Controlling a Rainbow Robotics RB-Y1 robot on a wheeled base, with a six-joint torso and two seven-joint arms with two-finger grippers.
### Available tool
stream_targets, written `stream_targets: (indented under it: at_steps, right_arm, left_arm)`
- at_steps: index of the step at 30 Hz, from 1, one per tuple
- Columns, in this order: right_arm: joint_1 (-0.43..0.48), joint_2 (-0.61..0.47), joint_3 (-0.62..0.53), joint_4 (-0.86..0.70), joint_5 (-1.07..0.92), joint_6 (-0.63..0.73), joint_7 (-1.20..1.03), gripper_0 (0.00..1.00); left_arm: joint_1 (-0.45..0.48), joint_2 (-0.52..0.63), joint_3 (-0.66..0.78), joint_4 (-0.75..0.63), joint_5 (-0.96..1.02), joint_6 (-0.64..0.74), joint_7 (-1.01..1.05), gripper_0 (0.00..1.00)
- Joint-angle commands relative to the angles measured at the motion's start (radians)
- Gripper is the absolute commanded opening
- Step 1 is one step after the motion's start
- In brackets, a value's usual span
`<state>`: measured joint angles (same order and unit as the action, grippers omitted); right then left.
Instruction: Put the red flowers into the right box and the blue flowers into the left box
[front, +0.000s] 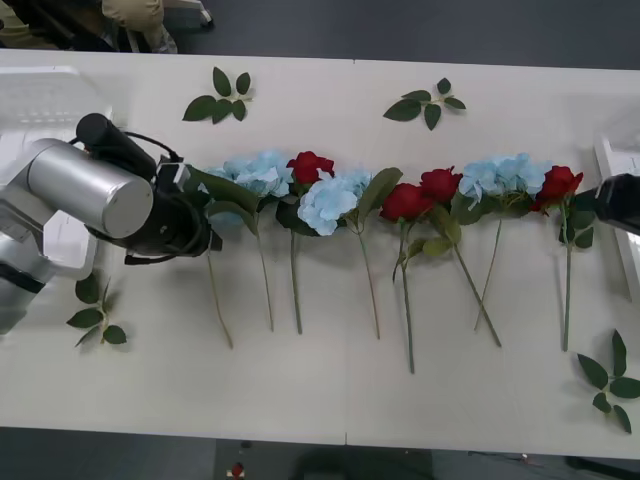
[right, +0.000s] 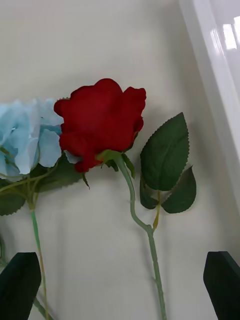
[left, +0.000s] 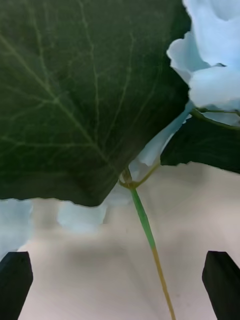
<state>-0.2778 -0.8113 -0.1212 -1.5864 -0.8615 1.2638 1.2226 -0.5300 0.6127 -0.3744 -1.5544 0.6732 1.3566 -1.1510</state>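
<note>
Left tool (left: 120, 285) wide open and empty, hovering right at the leftmost of the blue flowers (front: 252, 172) on the counter (front: 320, 390), while the right tool (right: 120, 285), open too, hangs over the rightmost of the red flowers (right: 102, 120) beside the right box (right: 220, 75).

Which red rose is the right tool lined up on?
The rightmost red rose, at the row's end beside the right box. It sits centred ahead of the open right tool; the other three lie further left.
</note>
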Motion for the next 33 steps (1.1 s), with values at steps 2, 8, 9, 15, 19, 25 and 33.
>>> stream_targets:
  at_steps: [2,8,9,15,19,25,33]
  right_arm:
    - [-0.032,-0.026,0.049,0.029,0.016,-0.055,0.001,0.96]
    - [-0.047,-0.028,0.104,0.062,0.029,-0.11,0.009,0.96]
    - [-0.057,-0.028,0.126,0.074,0.033,-0.123,0.014,0.96]
    - [-0.106,-0.026,0.209,0.141,0.05,-0.178,0.024,0.96]
    - [-0.135,-0.028,0.255,0.181,0.07,-0.193,0.031,0.96]
    - [-0.158,-0.026,0.302,0.223,0.11,-0.208,0.035,0.96]
    - [-0.159,-0.026,0.347,0.25,0.136,-0.239,0.037,0.96]
  left_arm:
    - [-0.077,-0.05,-0.006,0.074,-0.02,-0.01,0.002,1.0]
    - [-0.099,-0.054,-0.041,0.1,-0.041,-0.019,-0.003,1.0]
    - [-0.099,-0.054,-0.046,0.1,-0.05,-0.019,-0.003,1.0]
    - [-0.102,-0.056,-0.081,0.123,-0.078,-0.031,-0.003,1.0]
    - [-0.102,-0.059,-0.104,0.155,-0.08,-0.071,-0.003,1.0]
    - [-0.102,-0.057,-0.104,0.163,-0.076,-0.074,-0.003,1.0]
    - [-0.102,-0.06,-0.106,0.18,-0.063,-0.073,-0.003,1.0]
